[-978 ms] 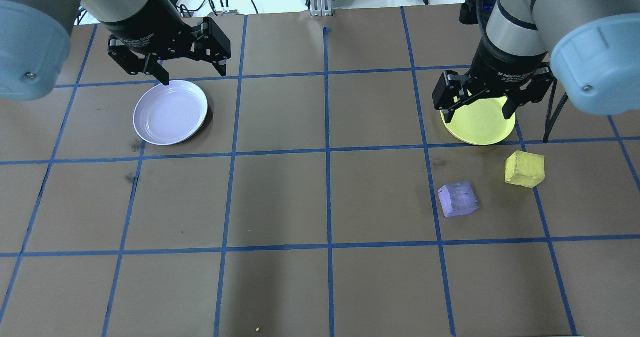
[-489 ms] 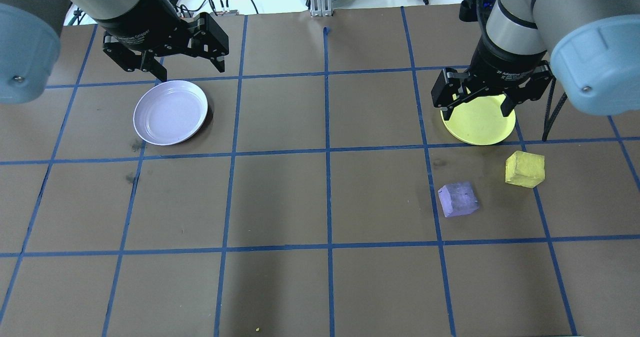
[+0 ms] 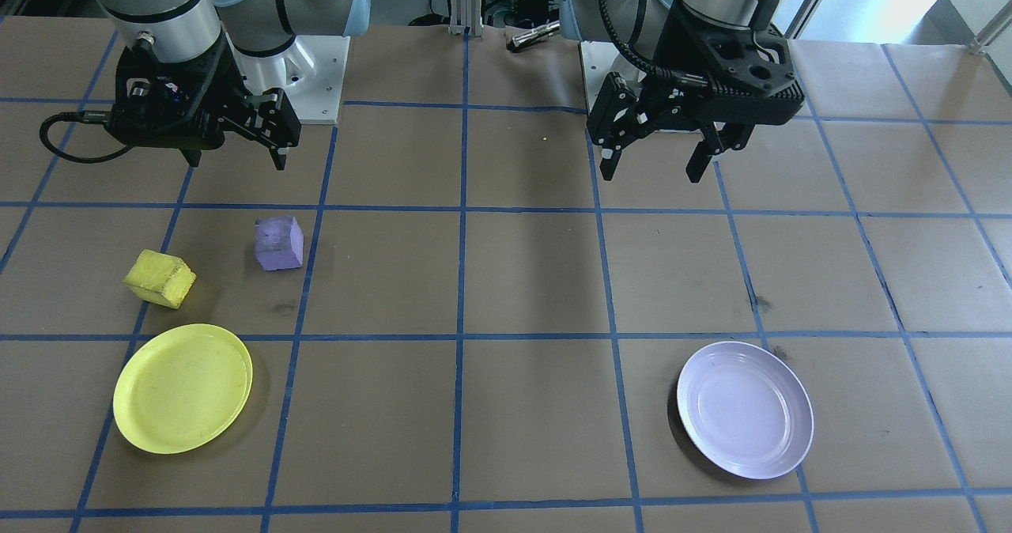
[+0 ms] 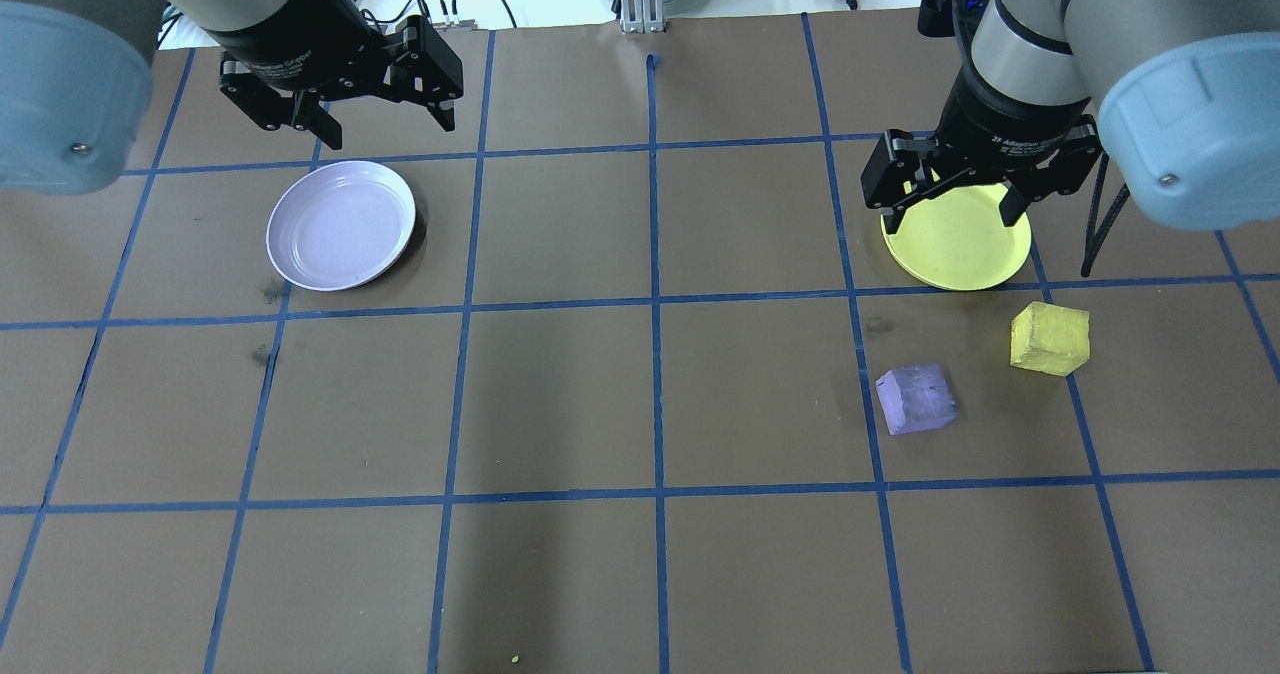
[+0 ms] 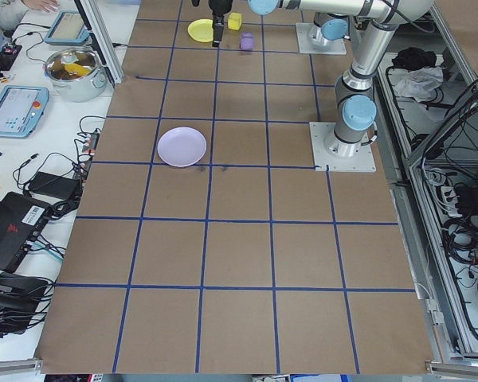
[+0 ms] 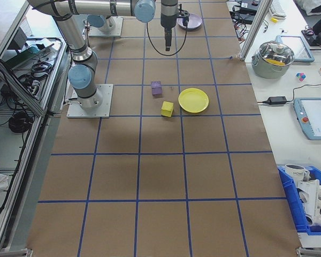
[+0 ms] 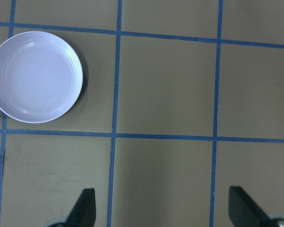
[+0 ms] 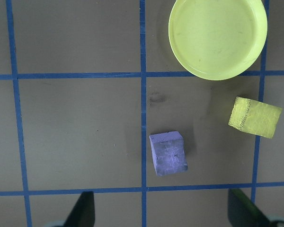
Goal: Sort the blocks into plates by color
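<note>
The yellow block (image 4: 1048, 338) and the purple block (image 4: 916, 399) look like rough foam cubes, so they are probably light, a little soft and grippy rather than slick; a gentle squeeze across two opposite flat faces, with the fingers coming straight down over the top, should hold either one, and too hard a pinch would likely only dent it. Both sit flat on the desk (image 4: 640, 404) on the robot's right side, close together but apart, each turned slightly off the blue grid lines, so the wrist would need a small turn to square up to the faces. The yellow block lies just beside the yellow plate (image 4: 960, 239), not touching it; the purple block is a bit further from that plate and well apart from the lavender plate (image 4: 341, 224), which lies across the desk on the left side. Both plates hold nothing. The right hand (image 4: 955, 199) hangs on the robot's side of the yellow plate, pointing straight down, fingers spread wide and holding nothing; its wrist view shows both blocks and the plate below. The left hand (image 4: 385, 119) hovers on the robot's side of the lavender plate, also pointing down, fingers wide apart and bare. Neither hand is near desk height yet.
</note>
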`<control>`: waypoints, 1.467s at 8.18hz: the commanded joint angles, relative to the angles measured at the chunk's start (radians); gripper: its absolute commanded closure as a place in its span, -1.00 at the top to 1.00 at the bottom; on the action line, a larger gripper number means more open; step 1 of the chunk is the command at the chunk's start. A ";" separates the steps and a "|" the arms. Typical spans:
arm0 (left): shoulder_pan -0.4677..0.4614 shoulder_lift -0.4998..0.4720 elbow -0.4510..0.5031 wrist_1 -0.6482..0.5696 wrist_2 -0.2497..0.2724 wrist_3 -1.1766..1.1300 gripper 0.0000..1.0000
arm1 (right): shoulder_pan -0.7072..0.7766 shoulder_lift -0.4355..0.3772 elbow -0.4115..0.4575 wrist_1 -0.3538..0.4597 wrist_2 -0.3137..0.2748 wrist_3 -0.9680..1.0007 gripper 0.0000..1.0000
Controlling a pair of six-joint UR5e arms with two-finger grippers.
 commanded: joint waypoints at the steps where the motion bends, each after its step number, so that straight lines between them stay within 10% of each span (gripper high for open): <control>1: 0.000 -0.006 0.001 0.007 0.000 0.002 1.00 | -0.001 0.020 0.000 -0.038 -0.001 0.002 1.00; 12: 0.000 -0.017 -0.007 0.036 0.001 0.000 1.00 | -0.001 0.025 0.000 -0.038 -0.001 -0.001 1.00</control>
